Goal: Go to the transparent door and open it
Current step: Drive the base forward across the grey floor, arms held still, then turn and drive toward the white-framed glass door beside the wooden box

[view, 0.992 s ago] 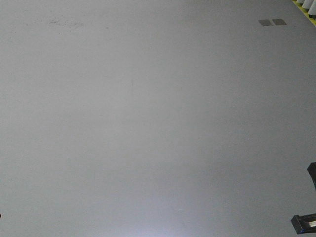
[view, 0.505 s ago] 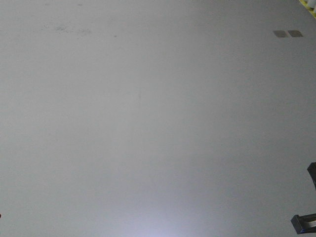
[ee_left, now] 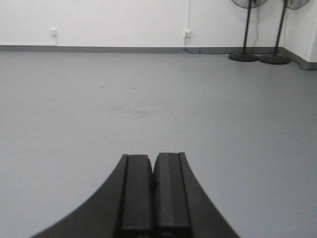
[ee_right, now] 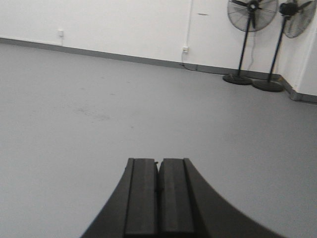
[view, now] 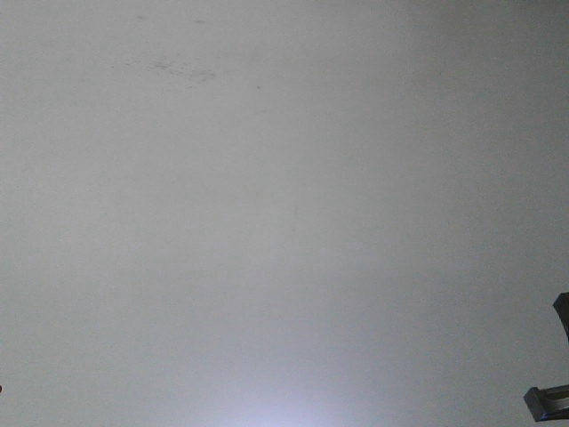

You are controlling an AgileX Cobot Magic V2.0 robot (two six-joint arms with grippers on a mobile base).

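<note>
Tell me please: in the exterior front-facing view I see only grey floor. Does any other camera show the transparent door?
Observer: No. Neither wrist view shows the transparent door, only a white wall at the far end of the room.
Operator: Is the left gripper open?
Observer: The left gripper is shut, with its fingers pressed together and nothing between them.
Operator: And the right one?
Observer: The right gripper is shut as well, also on nothing.
Operator: Any landmark nearby?
Observer: Two pedestal fans stand by the wall, to the right in both wrist views.
</note>
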